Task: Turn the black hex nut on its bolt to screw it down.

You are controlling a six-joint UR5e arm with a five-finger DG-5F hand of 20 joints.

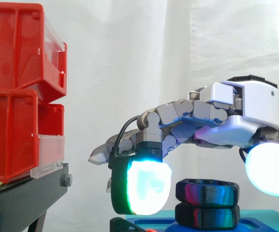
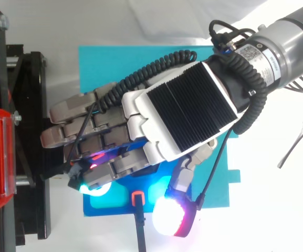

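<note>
Currently hand (image 1: 245,111) open, fingers loosely bent, gripping nothing. Black hex nut (image 1: 207,190) directly under palm, between glowing finger pad (image 1: 146,186) and thumb pad (image 1: 272,169), apart from both. Risk: pads close off-centre, slip on flats, nut stays unturned.

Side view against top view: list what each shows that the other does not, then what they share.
Side view: the black hex nut stands under the palm, between a glowing fingertip pad and the thumb pad, apparently untouched. Top view: the back of the hand covers that spot, and the grey arm comes in from the upper right. Both: the hand, the red bins, the black stand and the blue base.
</note>
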